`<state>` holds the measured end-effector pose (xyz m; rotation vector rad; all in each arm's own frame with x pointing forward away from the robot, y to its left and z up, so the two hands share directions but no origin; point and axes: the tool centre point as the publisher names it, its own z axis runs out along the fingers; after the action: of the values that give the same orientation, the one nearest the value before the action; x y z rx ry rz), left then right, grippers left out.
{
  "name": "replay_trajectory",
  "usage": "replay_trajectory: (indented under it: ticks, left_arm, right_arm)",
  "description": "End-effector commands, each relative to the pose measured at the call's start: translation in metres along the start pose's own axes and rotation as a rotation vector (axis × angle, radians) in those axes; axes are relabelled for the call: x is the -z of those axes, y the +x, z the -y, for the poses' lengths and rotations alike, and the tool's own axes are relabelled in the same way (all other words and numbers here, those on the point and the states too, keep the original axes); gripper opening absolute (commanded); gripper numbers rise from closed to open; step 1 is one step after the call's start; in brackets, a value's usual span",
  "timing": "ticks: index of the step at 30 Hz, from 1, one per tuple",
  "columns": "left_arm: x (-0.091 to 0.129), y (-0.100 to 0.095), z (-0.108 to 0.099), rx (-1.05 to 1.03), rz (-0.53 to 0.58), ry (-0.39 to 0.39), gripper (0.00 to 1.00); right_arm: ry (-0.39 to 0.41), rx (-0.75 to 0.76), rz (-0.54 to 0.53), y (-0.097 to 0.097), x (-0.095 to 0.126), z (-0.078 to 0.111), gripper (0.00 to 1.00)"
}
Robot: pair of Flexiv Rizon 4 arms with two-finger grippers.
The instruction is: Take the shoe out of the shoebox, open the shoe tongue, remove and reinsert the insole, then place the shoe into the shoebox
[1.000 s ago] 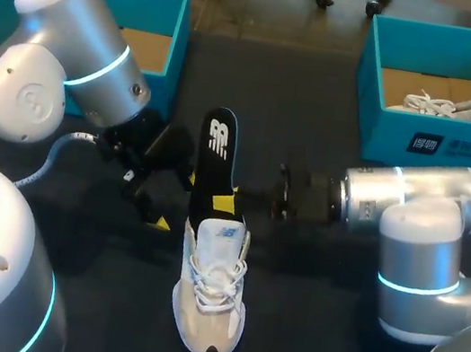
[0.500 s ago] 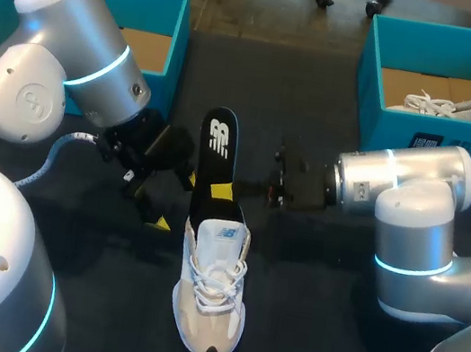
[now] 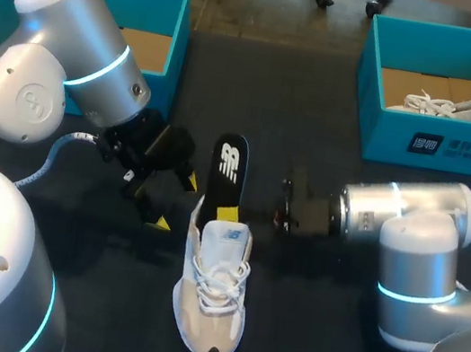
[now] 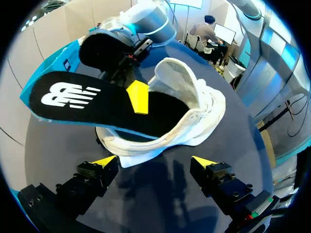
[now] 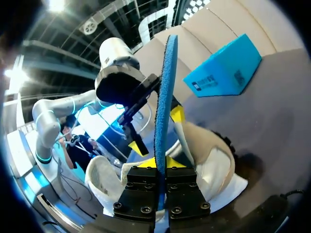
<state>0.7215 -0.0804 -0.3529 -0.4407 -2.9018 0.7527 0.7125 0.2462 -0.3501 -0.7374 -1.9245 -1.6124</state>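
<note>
Insole (image 3: 230, 168) is clamped edge-on by right gripper (image 5: 161, 165), lower end apparently tucked into shoe (image 3: 213, 295) heel opening. Left gripper (image 4: 154, 161) is held wide open, empty, just beside shoe heel. Shoe is set on desk (image 3: 308, 335), well apart from shoeboxes (image 3: 441, 148).

The insole's (image 3: 229, 170) lower end is sunk out of sight inside the shoe (image 3: 211, 304). From above, the right pincer (image 3: 232, 208) shows one yellow tip; the other lies under the insole. The left arm (image 3: 64, 64) covers much of the left box (image 3: 161, 1). From the right wrist the insole stands edge-on, its faces unseen.
</note>
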Motion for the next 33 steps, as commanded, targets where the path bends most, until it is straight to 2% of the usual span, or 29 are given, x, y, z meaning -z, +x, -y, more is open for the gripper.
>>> replay_trajectory:
  ticks: [1,6,7,8,9,18,29,31,33]
  left_arm:
    - [-0.001,0.000,0.000,-0.001,0.001,0.001,1.00]
    - [-0.001,0.000,0.000,-0.001,0.001,0.001,1.00]
    - [-0.001,0.000,0.000,-0.001,0.001,0.001,1.00]
    - [-0.001,0.000,0.000,-0.001,0.001,0.001,1.00]
    - [-0.001,0.000,0.000,-0.001,0.001,0.001,1.00]
    - [-0.001,0.000,0.000,-0.001,0.001,0.001,1.00]
    - [-0.001,0.000,0.000,-0.001,0.001,0.001,1.00]
    - [-0.001,0.000,0.000,-0.001,0.001,0.001,1.00]
    - [-0.001,0.000,0.000,-0.001,0.001,0.001,1.00]
  right_arm:
    - [-0.005,-0.020,-0.002,-0.005,-0.006,0.014,0.00]
    - [0.000,-0.014,-0.006,0.002,-0.010,0.013,0.02]
    - [0.000,-0.010,-0.005,0.003,-0.010,0.012,0.26]
    - [0.001,-0.004,-0.005,0.005,-0.011,0.010,0.40]
    - [0.004,0.003,-0.003,0.007,-0.011,0.008,0.43]
    - [0.015,0.061,0.025,0.020,-0.014,-0.014,0.42]
    - [0.011,0.090,0.016,0.017,-0.017,-0.031,0.38]
    - [0.006,0.091,0.013,0.015,-0.018,-0.035,0.36]
    - [-0.003,0.088,0.008,0.012,-0.019,-0.038,0.29]
